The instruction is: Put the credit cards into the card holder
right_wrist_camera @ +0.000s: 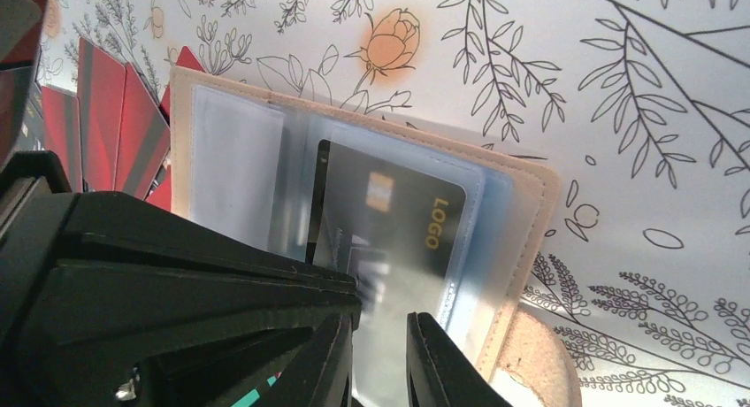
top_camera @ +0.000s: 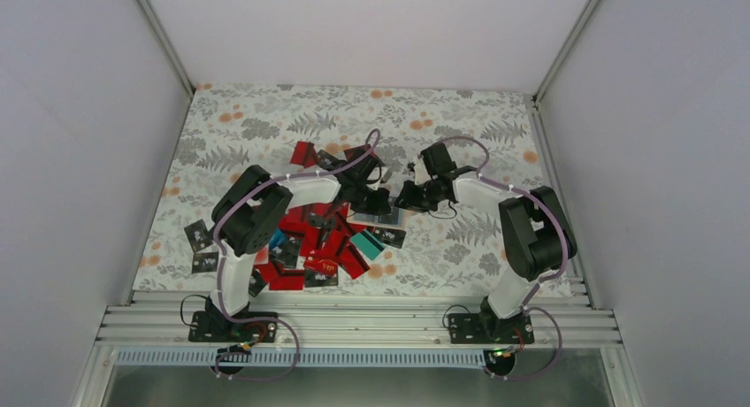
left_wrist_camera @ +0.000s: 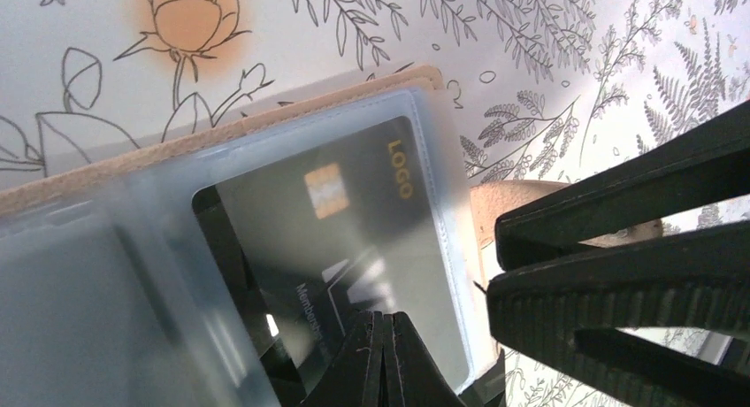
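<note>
The card holder (right_wrist_camera: 531, 214) lies open on the counter (right_wrist_camera: 619, 88); the left end effector (left_wrist_camera: 385, 354), closed tight, apparently pins its clear sleeve (left_wrist_camera: 150, 257) so the black card (right_wrist_camera: 416, 221) can seat; right end effector (right_wrist_camera: 382, 354) narrow, grip unclear

Top view: tan folding card holder (top_camera: 389, 218) mostly hidden under left hand (top_camera: 376, 201) and right hand (top_camera: 409, 197). Left wrist: black plastic card (left_wrist_camera: 354, 230), small print blurred behind cloudy sleeve (left_wrist_camera: 177, 274); holder cut off at left edge.
</note>
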You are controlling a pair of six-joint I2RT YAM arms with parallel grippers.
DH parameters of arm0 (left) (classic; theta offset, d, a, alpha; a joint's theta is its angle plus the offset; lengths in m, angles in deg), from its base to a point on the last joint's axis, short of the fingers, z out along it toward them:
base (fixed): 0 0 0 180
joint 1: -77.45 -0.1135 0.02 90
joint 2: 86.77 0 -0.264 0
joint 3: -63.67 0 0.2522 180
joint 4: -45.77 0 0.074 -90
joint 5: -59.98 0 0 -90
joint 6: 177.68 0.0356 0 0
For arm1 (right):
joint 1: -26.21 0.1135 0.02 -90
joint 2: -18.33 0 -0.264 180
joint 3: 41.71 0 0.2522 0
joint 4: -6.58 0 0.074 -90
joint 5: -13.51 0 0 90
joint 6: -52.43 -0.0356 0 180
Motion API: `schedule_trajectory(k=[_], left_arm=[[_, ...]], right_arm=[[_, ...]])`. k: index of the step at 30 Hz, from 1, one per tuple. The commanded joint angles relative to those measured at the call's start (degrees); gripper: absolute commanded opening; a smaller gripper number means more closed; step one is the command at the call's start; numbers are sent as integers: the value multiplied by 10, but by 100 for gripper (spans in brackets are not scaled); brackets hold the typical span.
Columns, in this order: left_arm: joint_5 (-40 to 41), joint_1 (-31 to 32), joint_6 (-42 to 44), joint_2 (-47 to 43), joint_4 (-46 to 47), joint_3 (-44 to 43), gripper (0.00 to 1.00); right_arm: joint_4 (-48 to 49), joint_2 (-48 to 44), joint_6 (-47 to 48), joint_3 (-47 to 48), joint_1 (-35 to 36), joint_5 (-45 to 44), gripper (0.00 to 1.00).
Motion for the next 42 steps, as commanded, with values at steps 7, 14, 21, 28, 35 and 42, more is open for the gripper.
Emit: schedule_trajectory(k=[7,14,21,28,35,42], left_arm=[[43,3,-3,-15,-18,-4,2],[123,3,26,-32,-68,-6,2],[122,3,32,-17,-63,-3,2],[122,5,36,-8,-65,0,2],[120,6,33,0,-62,2,2],[120,8,33,0,-60,3,2]], right_arm=[[-3,-6,13,9,7,-9,20],[16,3,10,-2,6,11,25],[24,19,9,-3,6,15,25],[26,29,5,-2,5,6,27],[29,42,5,-4,5,-1,29],[42,47,3,-9,5,12,29]])
